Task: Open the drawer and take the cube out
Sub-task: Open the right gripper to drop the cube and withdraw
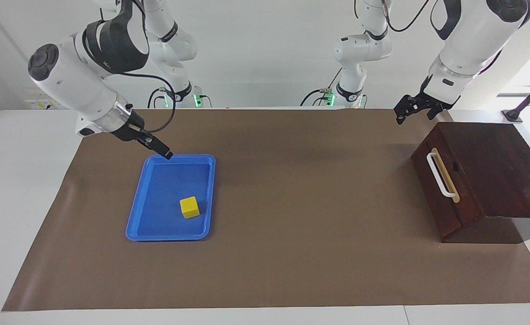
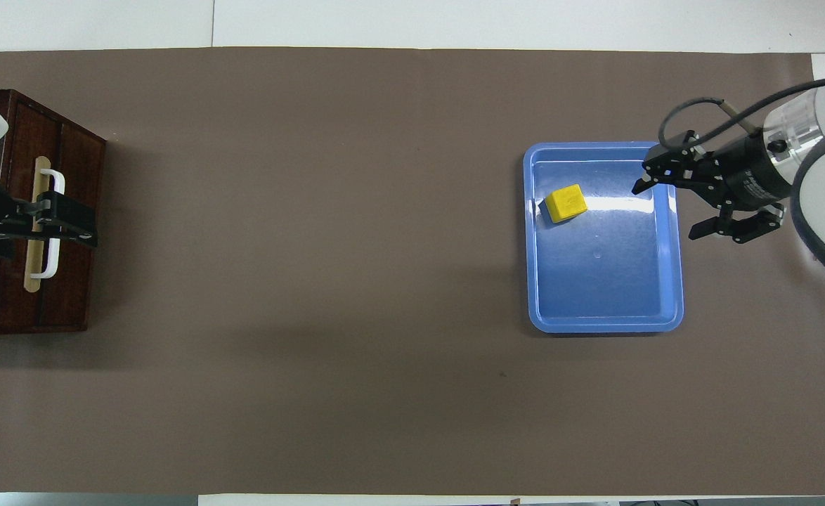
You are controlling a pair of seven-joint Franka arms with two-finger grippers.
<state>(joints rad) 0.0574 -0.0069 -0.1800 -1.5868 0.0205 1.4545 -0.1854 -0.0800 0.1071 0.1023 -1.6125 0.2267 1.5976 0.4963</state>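
The drawer (image 1: 445,189) is shut in its dark box (image 1: 495,167) at the left arm's end of the table, its white bar handle (image 1: 439,175) facing the table's middle. The yellow cube (image 1: 189,207) lies in a blue tray (image 1: 165,236), in the half farther from the robots. It also shows in the overhead view (image 2: 566,202). My right gripper (image 1: 165,153) is open and empty over the tray's rim farther from the box. My left gripper (image 1: 414,117) is open, raised in the air by the box's corner nearer the robots, apart from the handle.
A brown mat (image 1: 292,203) covers the table between the tray and the box. The white table edge (image 1: 21,180) runs around it. In the overhead view the left gripper (image 2: 68,225) overlaps the drawer handle (image 2: 53,263).
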